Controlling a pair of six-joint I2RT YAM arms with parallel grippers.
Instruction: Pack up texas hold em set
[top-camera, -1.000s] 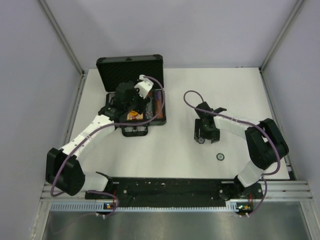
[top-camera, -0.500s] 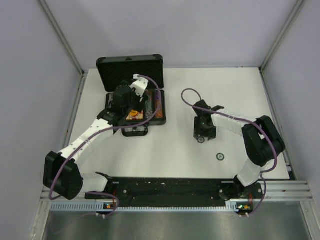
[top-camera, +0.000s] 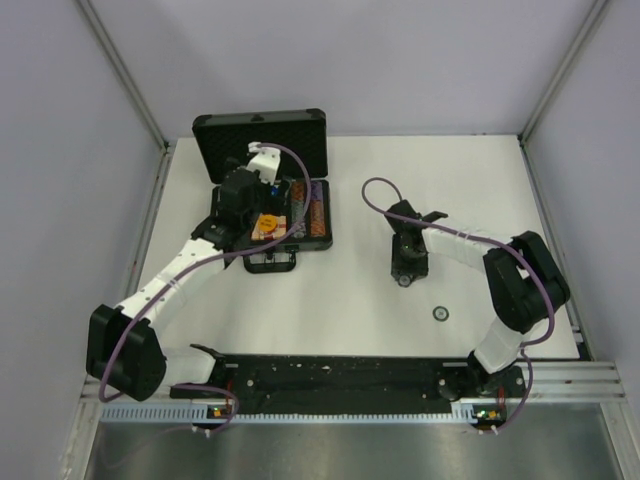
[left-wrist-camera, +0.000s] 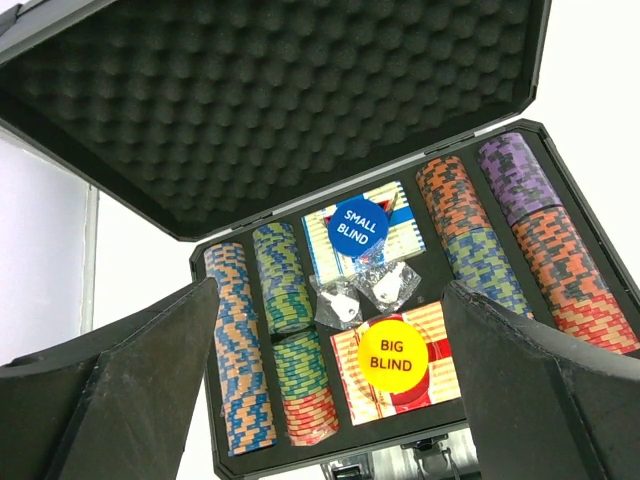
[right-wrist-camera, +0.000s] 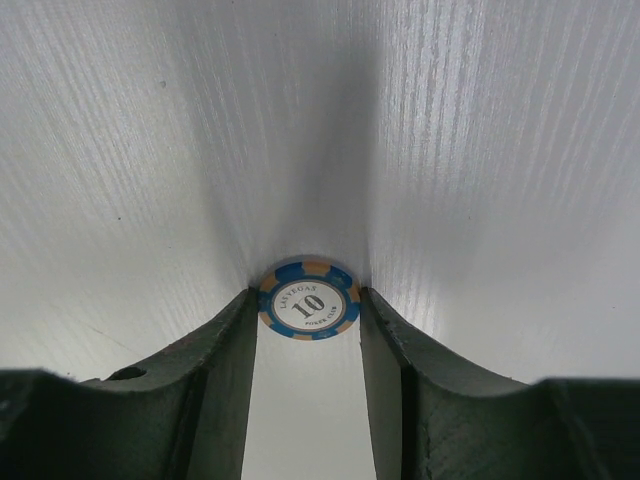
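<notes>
Your case (top-camera: 230, 135): open on desk (top-camera: 450, 180), long axis left-right, handle facing the arms, lid rearward. Your left fingers (left-wrist-camera: 150, 390): spread, empty. Your right fingers (right-wrist-camera: 215, 380): pinching flat chip (right-wrist-camera: 307, 300).

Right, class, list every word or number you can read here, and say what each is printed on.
"SMALL BLIND": blue disc in the case.
"BIG BLIND": yellow disc in the case.
"10": centre of the chip.
Ring lettering around that chip's centre: "LAS VEGAS" above, "POKER" below.
</notes>
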